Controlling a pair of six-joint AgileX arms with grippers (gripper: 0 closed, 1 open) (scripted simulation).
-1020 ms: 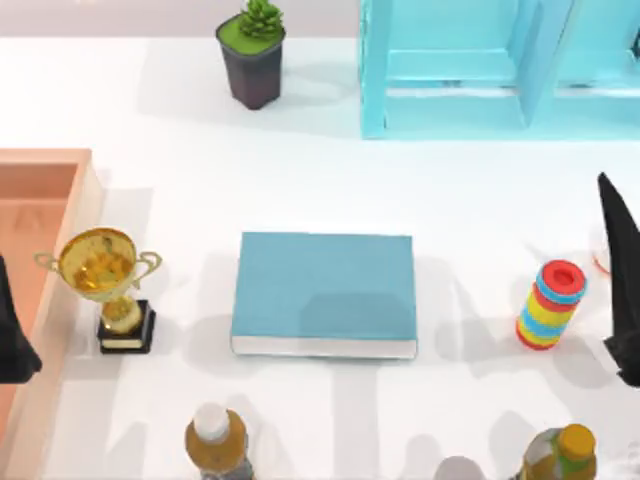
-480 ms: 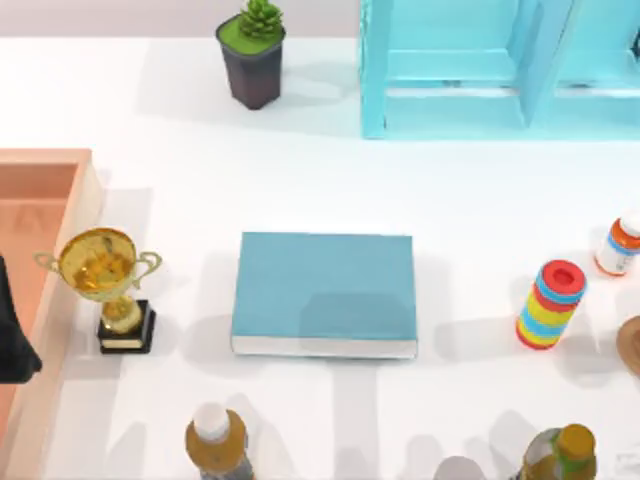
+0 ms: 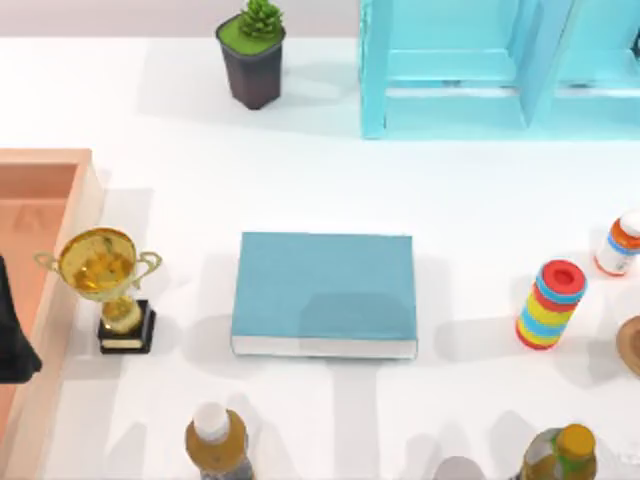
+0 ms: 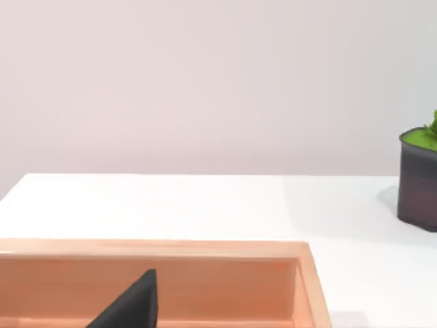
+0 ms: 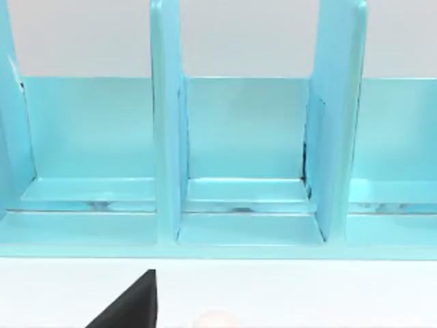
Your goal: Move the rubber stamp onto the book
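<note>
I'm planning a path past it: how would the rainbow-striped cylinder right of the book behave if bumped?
The striped cylinder stands upright, tall for its narrow base, so a bump would probably tip it. Its round body would then likely roll. Its ridged bands may aid grip.

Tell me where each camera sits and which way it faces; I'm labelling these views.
Top view: above the table, looking down on the book, tray and shelf unit; left arm at left edge.
Left wrist view: on the left arm, facing over the tray to the wall; left jaws' tip shows.
Right wrist view: on the right arm, facing the shelf unit; right jaws' tip shows.
Shared: top and left wrist both show the tray.
</note>
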